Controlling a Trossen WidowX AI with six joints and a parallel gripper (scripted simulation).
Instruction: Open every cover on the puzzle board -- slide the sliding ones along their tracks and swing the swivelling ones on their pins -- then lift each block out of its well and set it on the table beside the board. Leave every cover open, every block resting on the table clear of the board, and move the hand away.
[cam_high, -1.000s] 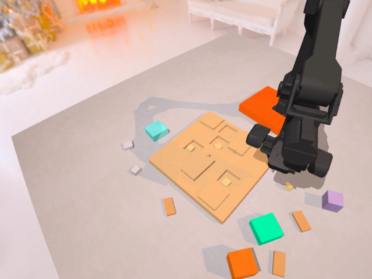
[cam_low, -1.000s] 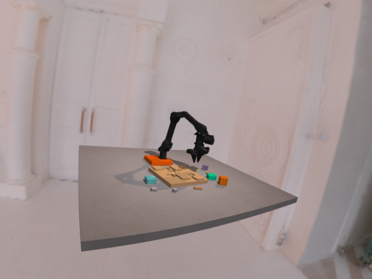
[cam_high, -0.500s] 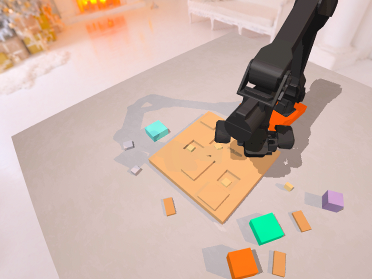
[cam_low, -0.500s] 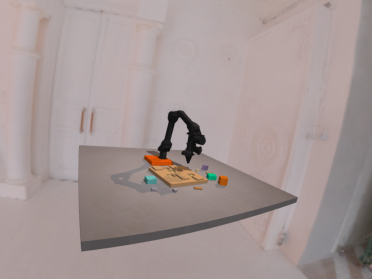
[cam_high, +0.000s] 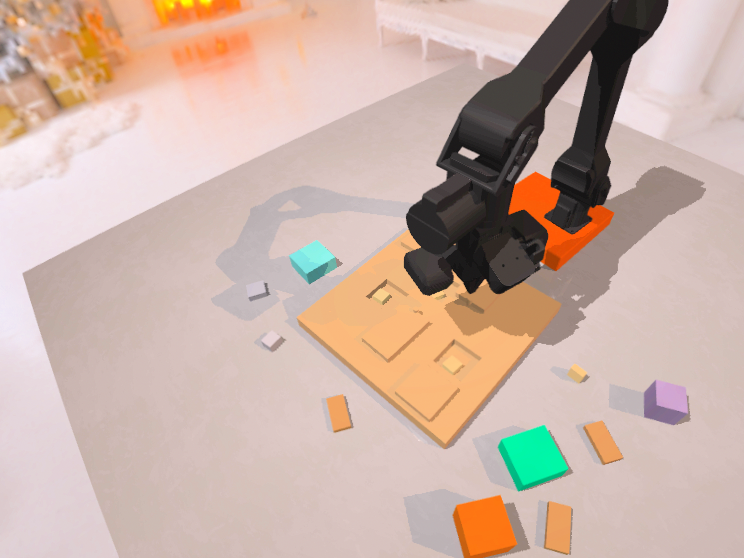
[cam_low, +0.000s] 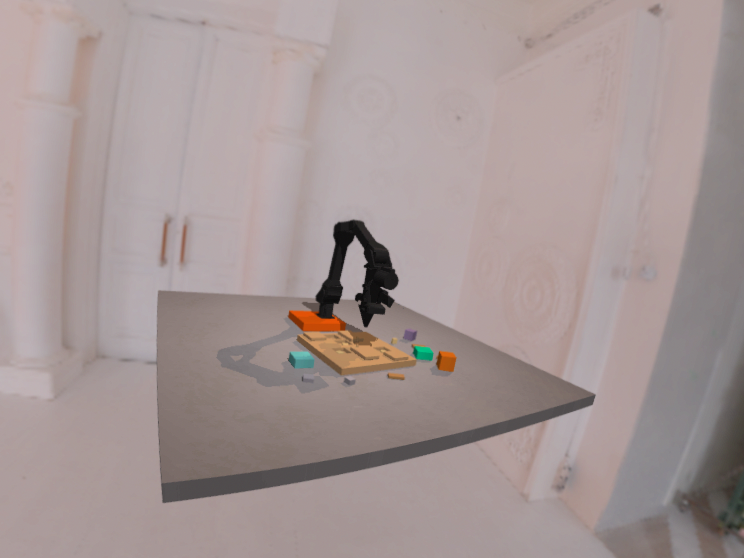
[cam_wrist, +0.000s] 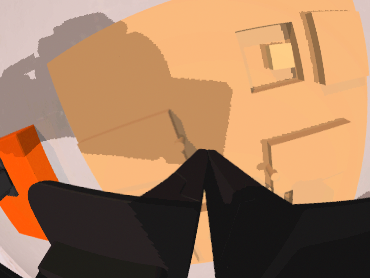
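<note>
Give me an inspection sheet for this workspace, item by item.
Surface: grey table.
Job's things: tan puzzle board; two open wells show small tan blocks; one tan block lies beside the board.
Clutter: teal, green, orange and purple cubes, tan strips, small grey pieces.
Gripper: gripper shut, empty, over the board.
Cables: nothing seen.
Surroundings: pale room, double doors.

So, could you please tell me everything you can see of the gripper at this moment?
The gripper is matte black, with two tapered fingers pressed together to a point, shut with nothing between them. It points down, hanging above the tan puzzle board near the orange base plate, casting a shadow on the board and touching nothing visible.
</note>
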